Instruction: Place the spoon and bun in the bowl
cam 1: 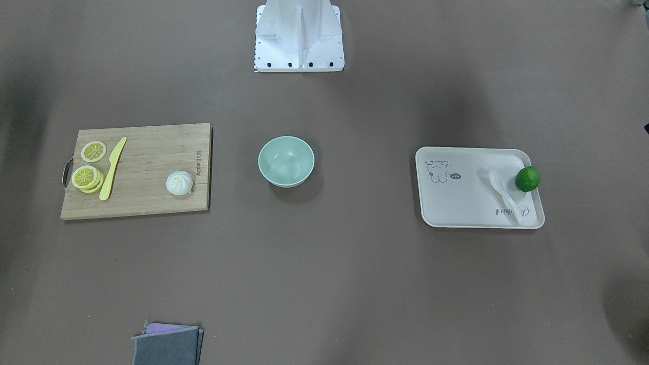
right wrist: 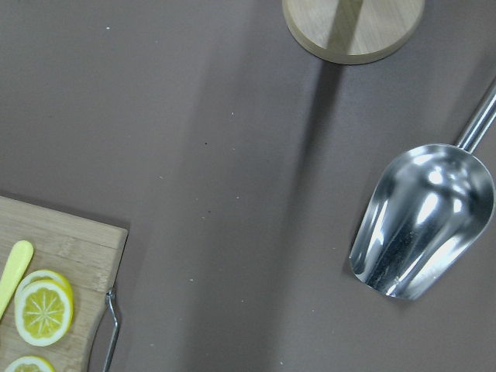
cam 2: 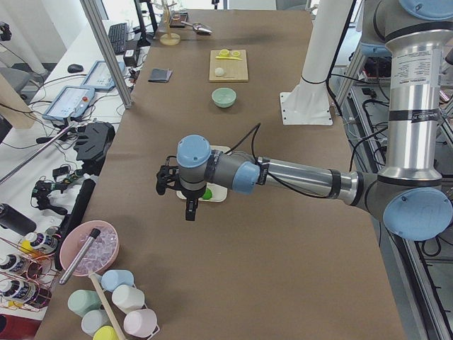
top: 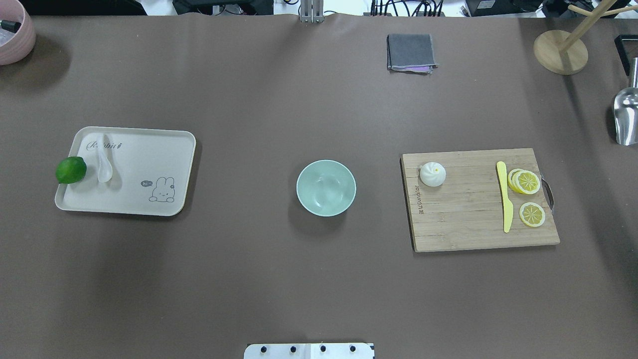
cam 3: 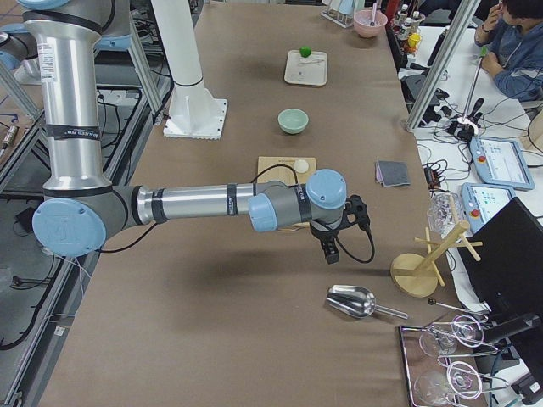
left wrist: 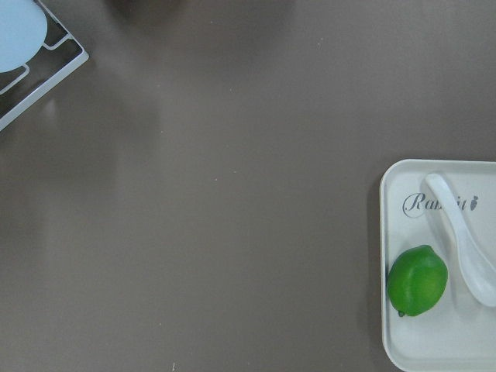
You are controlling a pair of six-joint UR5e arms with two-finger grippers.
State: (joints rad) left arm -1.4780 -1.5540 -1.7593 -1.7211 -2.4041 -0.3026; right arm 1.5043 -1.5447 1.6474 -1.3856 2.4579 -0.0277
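Tray (top: pixel 144 159) spoon (top: pixel 104 163): handle away from robot (top: pixel 309 351).

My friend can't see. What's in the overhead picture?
An empty mint-green bowl sits mid-table. A white spoon and lime lie on a cream tray at left; a bun rests on a cutting board at right.

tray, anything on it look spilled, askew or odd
Nothing stands out. The tray lies flat, and the spoon rests in it beside the lime, which sits just inside one short edge. Nothing looks spilled or damaged.
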